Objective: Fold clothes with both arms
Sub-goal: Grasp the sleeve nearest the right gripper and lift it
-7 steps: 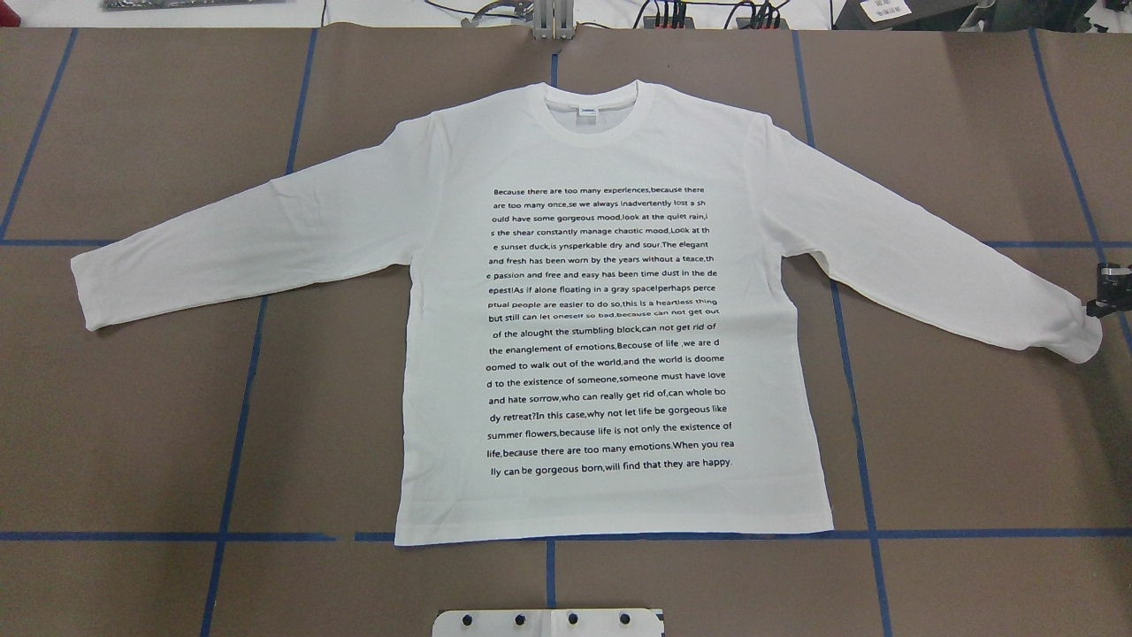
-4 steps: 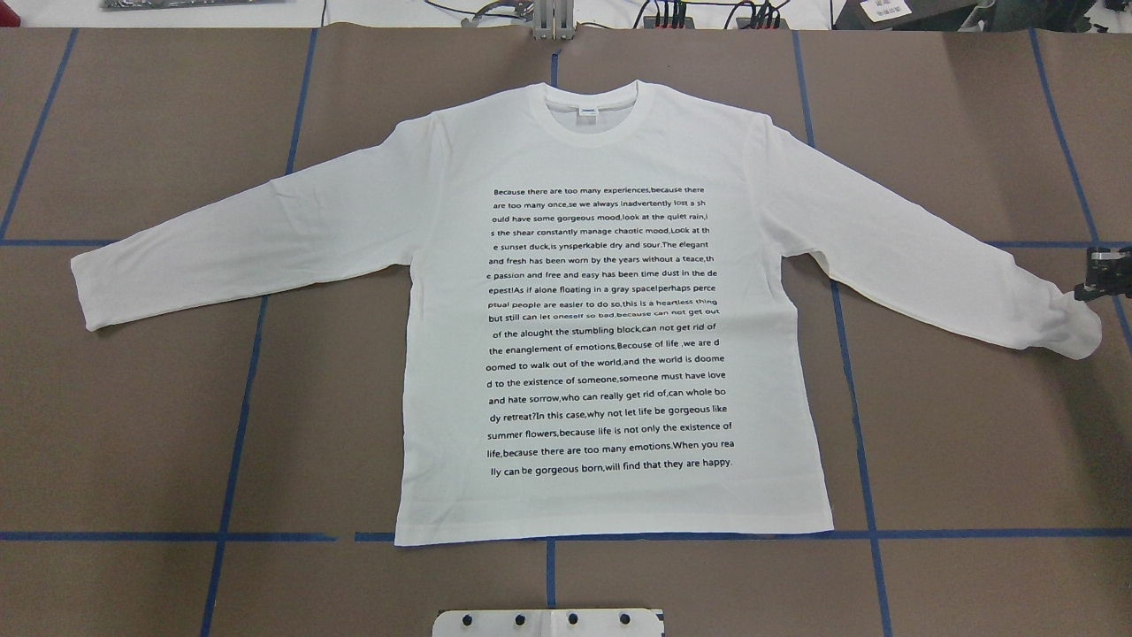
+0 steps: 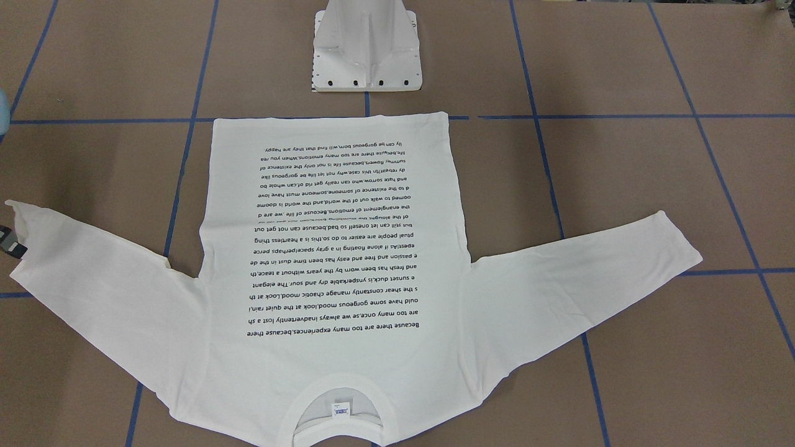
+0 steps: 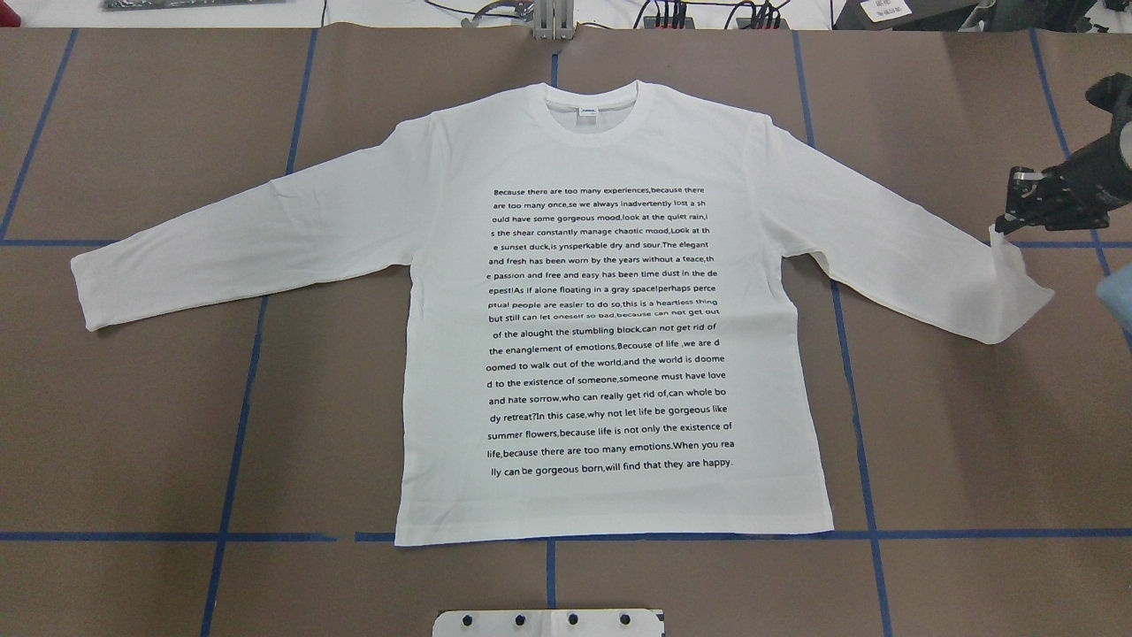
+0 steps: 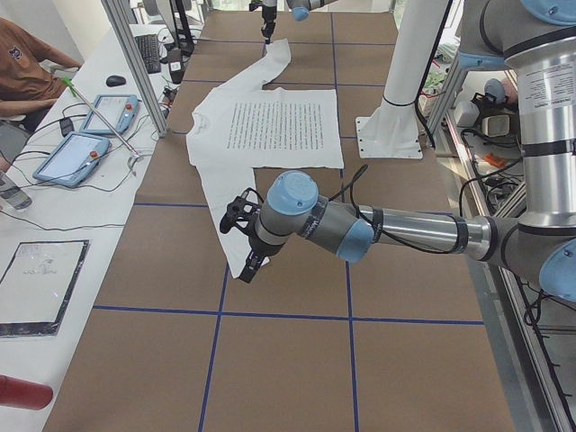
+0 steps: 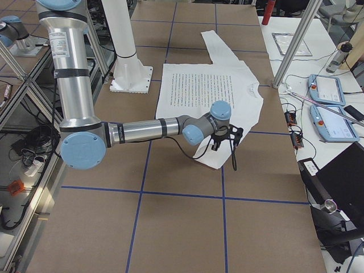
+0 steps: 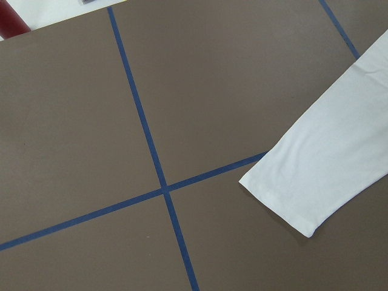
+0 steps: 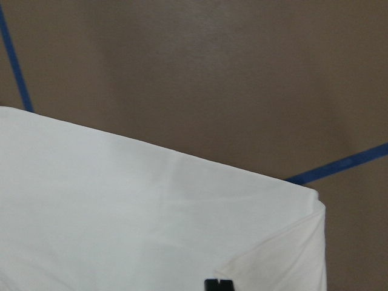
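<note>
The white long-sleeved T-shirt (image 4: 610, 159) lies flat, text side up, collar at the far side; it also shows in the front view (image 3: 348, 360). My right gripper (image 4: 1008, 221) is shut on a corner of the right sleeve's cuff (image 4: 1017, 292) and holds it lifted off the table; it shows at the front view's left edge (image 3: 9, 239). The right wrist view shows the sleeve cloth (image 8: 151, 206) just below the fingers. My left gripper (image 5: 245, 256) hovers over the left cuff (image 7: 291, 206), apart from it; it is open.
The table is brown with blue tape lines (image 4: 853, 398). The white pedestal base (image 3: 366, 56) stands at the robot's edge beside the shirt's hem. A side bench with tablets (image 5: 85, 153) and a seated operator (image 5: 27, 63) runs along the far edge.
My right gripper has risen and moved toward the far side and inward with the right cuff. The sleeve end has lifted and drawn in. The rest of the shirt has not moved.
</note>
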`<state>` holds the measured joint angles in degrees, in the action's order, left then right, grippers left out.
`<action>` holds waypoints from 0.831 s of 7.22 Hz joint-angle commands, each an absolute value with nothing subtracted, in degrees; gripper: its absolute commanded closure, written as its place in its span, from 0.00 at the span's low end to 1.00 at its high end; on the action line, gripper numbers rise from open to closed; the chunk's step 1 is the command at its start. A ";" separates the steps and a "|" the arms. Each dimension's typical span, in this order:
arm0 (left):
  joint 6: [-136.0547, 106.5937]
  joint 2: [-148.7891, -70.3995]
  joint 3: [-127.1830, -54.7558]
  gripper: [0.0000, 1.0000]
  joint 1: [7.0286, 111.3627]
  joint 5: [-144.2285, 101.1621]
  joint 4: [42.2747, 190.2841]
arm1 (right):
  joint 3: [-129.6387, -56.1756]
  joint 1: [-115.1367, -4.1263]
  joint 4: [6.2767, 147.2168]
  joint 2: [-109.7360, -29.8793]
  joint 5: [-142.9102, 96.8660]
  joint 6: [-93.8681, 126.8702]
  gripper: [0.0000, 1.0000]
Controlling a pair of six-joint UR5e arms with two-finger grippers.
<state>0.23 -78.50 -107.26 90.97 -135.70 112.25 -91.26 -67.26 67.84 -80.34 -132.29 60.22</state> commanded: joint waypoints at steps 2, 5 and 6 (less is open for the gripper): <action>0.26 -78.57 -107.49 0.00 90.97 -135.79 112.50 | -91.76 -60.23 79.52 -60.09 -131.57 75.97 1.00; 0.44 -78.75 -107.75 0.01 90.88 -135.70 112.68 | -85.13 -48.03 78.84 -41.48 -121.09 90.03 1.00; 0.35 -78.75 -107.75 0.01 90.88 -135.79 112.68 | -79.51 -43.99 77.10 -35.13 -117.63 94.00 1.00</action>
